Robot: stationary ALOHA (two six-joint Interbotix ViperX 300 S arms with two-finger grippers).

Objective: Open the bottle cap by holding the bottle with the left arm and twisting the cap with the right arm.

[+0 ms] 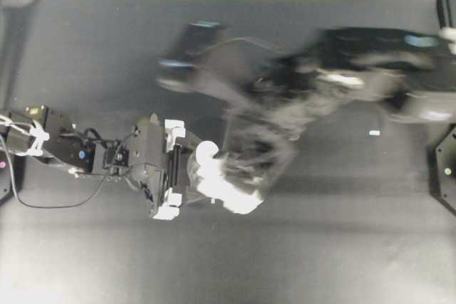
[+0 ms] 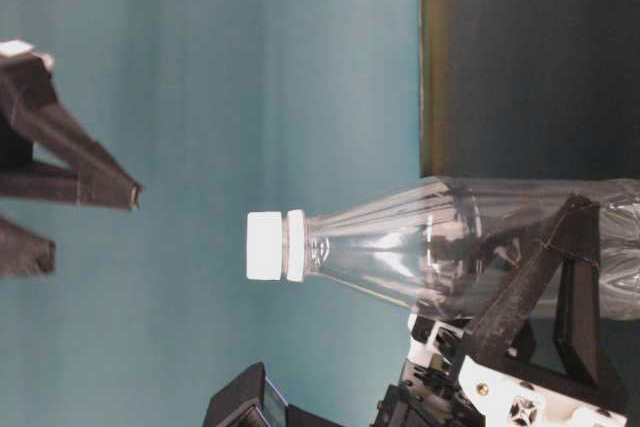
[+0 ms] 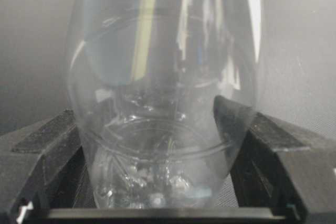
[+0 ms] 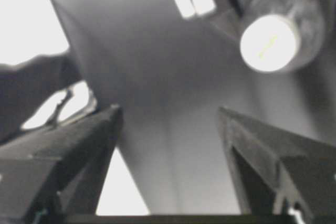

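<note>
while the left gripper [image 3: 168,156] clasps the bottle [image 2: 440,247], the right gripper [image 4: 168,145] gapes empty.

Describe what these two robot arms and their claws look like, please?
Both are black. The left arm is slender, with loose black cables, white ties and white blocks on its gripper. The right arm, blurred here, looks bulkier; its gripper has two wedge-shaped black fingers.
</note>
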